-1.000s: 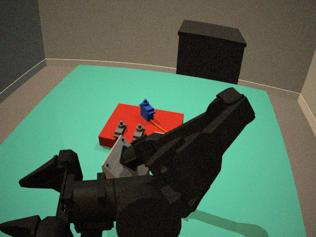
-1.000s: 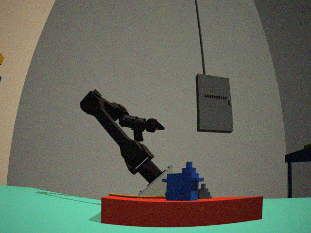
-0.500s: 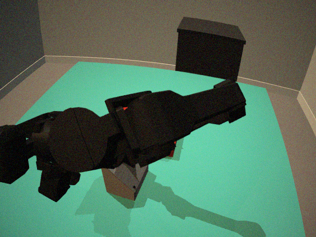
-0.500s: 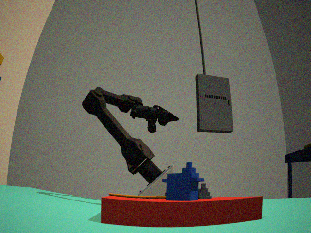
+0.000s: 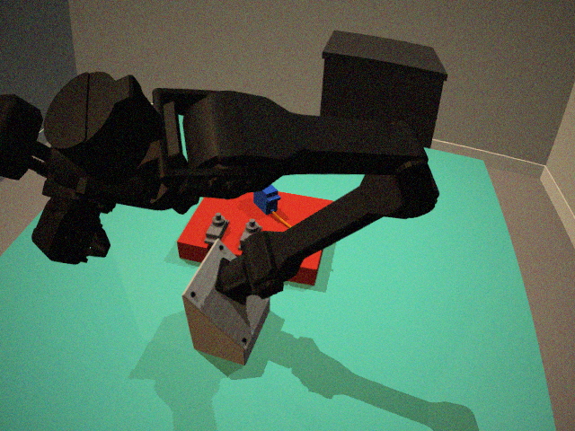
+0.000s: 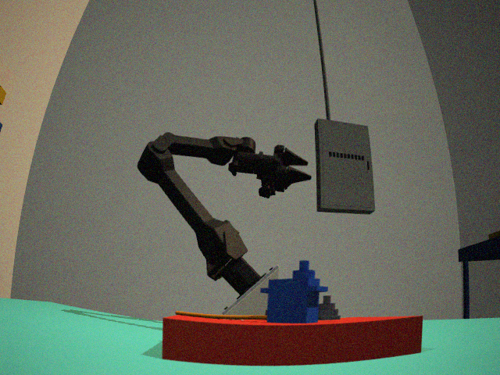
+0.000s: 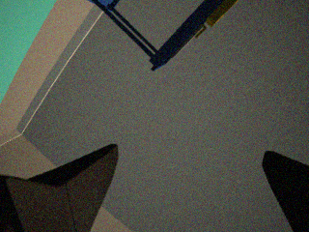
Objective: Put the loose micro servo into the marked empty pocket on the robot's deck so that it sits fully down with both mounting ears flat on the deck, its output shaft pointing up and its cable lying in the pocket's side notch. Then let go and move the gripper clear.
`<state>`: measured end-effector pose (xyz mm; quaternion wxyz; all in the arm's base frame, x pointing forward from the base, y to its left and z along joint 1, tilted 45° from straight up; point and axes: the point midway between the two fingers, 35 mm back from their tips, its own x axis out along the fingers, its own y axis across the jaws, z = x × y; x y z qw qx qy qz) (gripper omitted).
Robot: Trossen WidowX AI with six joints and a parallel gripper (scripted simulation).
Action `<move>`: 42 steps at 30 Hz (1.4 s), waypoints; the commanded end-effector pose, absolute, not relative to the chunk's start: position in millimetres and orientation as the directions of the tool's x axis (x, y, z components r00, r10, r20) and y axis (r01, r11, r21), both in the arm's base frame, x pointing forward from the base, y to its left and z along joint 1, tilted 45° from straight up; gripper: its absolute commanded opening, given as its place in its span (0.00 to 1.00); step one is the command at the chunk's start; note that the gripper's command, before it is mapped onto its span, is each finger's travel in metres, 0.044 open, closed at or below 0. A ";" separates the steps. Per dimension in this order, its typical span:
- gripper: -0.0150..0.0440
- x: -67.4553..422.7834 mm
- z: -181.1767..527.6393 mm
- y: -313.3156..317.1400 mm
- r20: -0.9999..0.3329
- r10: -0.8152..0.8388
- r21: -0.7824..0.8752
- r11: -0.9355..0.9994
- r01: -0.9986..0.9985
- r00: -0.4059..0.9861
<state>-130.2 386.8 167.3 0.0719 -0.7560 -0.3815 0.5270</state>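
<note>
1. Gripper (image 6: 301, 168): raised high, fingers spread wide, nothing held.
2. Blue micro servo (image 5: 267, 199): upright on red deck (image 5: 302, 208), shaft up, orange cable (image 5: 281, 219) trailing sideways.

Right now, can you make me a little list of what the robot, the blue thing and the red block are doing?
gripper: open, holding nothing, raised high in the air
blue servo: on the red deck, shaft end up
orange cable: lies flat on the deck beside the servo
red deck: on the green table
grey servos: two, already sitting in the deck
arm base: tilted grey block
</note>
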 end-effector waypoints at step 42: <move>1.00 180.1 83.5 324.6 -0.863 0.004 -0.370 -0.686 -0.627 0.506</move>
